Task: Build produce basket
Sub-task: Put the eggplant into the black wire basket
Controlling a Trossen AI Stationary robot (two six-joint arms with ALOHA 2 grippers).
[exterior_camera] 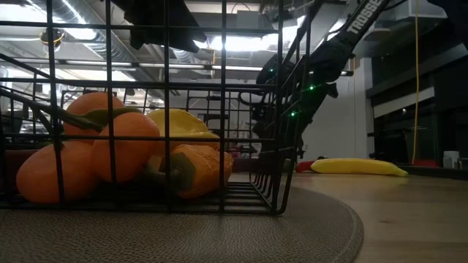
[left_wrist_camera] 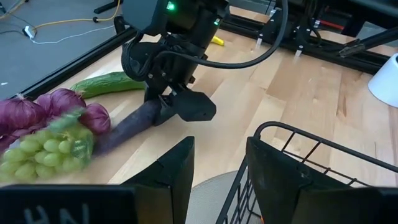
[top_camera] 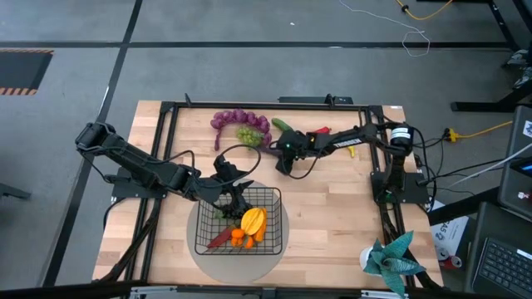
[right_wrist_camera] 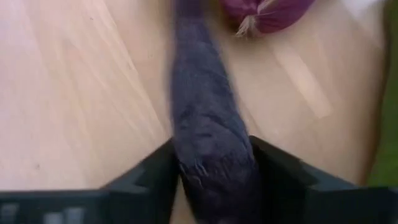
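The right gripper point(left_wrist_camera: 176, 107) is closing on the purple eggplant point(left_wrist_camera: 127, 124) between its jaws at the table's twelve o'clock. The left gripper point(left_wrist_camera: 217, 165) hangs spread over the basket point(top_camera: 268, 198) rim.

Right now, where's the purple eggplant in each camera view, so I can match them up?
High view: hidden under the right claw, past the basket.
Low view: not visible.
Left wrist view: eggplant left of centre, right claw closing on one end.
Right wrist view: centre, between the claw's fingers.
Shared landmark: green grapes beside it.
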